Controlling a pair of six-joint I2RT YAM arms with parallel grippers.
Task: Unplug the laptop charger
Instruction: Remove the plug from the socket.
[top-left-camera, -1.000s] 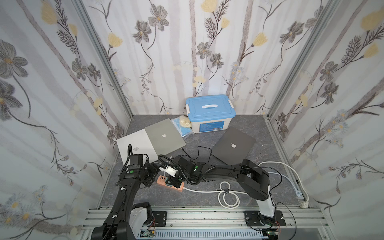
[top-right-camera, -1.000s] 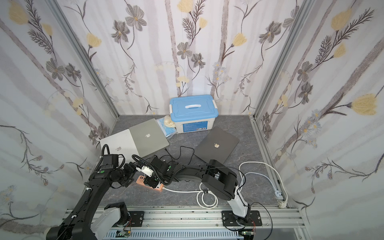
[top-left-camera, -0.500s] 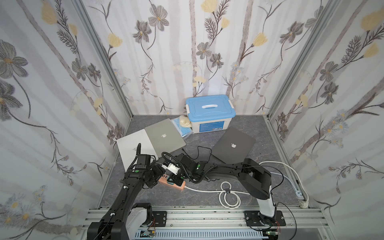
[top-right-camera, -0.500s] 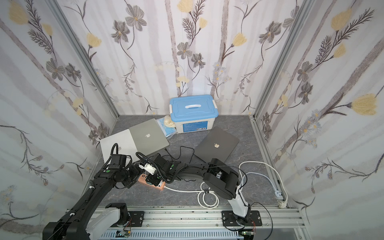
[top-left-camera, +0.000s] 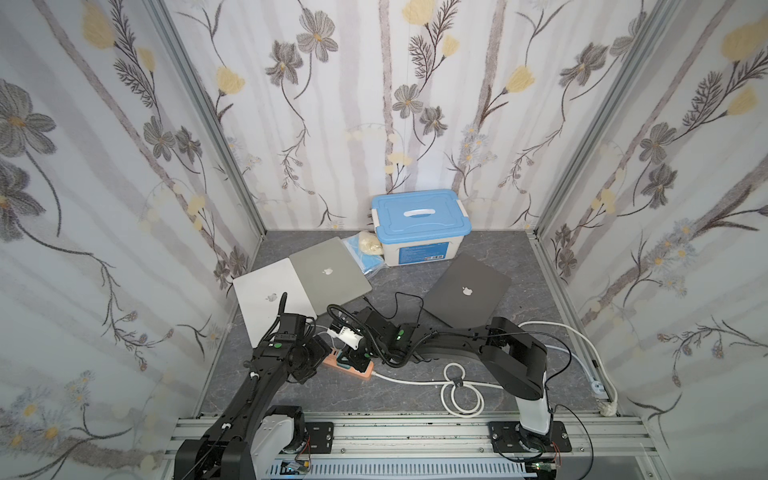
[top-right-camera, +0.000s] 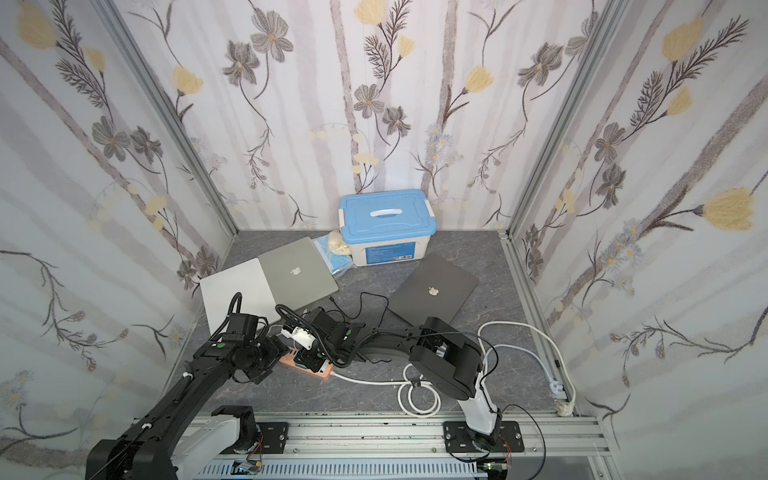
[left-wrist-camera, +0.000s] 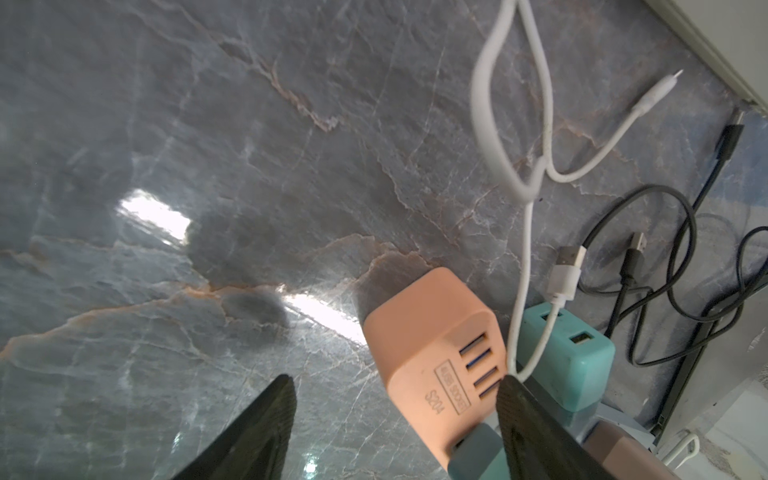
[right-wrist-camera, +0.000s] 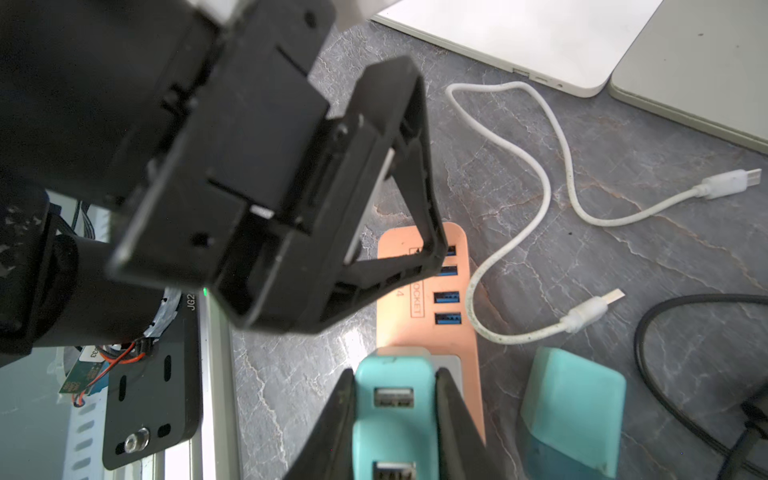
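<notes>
Gripping the teal charger (right-wrist-camera: 390, 436) on the orange power strip (right-wrist-camera: 419, 328): right gripper (right-wrist-camera: 392, 376); left gripper (left-wrist-camera: 395, 378) open, apparently straddling the strip's end.

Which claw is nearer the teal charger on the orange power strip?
Right. The right claw is shut on the teal charger; the left claw stands open astride the orange power strip's USB end.

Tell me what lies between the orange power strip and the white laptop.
In the right wrist view, a loose white USB cable lies looped between the orange power strip and the white laptop.
</notes>
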